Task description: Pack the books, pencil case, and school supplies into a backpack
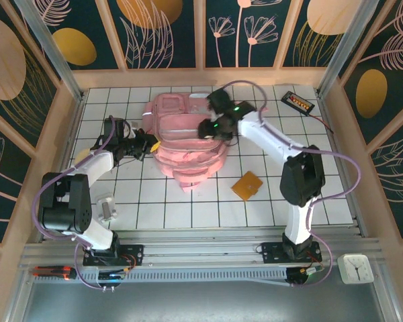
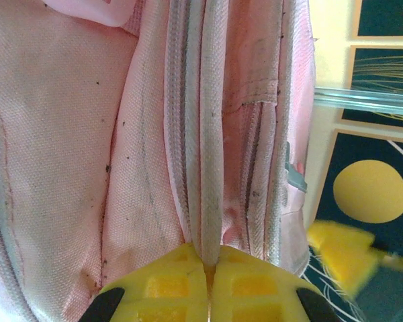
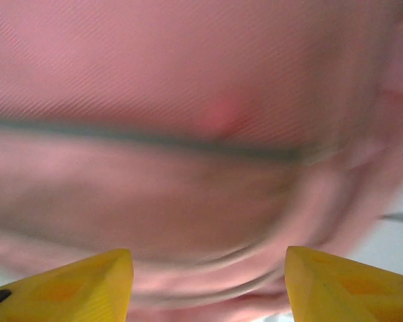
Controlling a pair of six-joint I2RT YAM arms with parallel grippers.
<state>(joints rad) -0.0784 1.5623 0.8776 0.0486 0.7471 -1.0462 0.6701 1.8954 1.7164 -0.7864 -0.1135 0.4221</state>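
At the left, the left gripper (image 1: 146,143) is closed tight on the left side of the pink backpack (image 1: 188,144). The left wrist view shows its yellow fingers (image 2: 168,285) pressed together on a strip of silver-grey piping (image 2: 208,134) that runs along the bag's seam. The backpack lies slumped in the middle of the tiled table (image 1: 154,208), towards the far side, and what it already contains cannot be told. Over its right half hangs the right gripper (image 1: 211,127). Its fingertips (image 3: 74,282) stand well apart with nothing between them, just off blurred pink fabric. Further right, the orange pad (image 1: 247,185) lies flat on the tiles, well apart from the bag and unpacked. A black gadget (image 1: 299,102) sits near the far right corner. The main risk is probably the left hold: the piping is thin and rounded, so a push or tug on the soft bag from the right arm could pull it out of the pinch. The opening would then sag shut. The open right fingers could also snag a fold or strap and drag the whole bag across the table. The pad lies flush with the tiles, so fingers coming straight down may skid it away rather than get under its edge.
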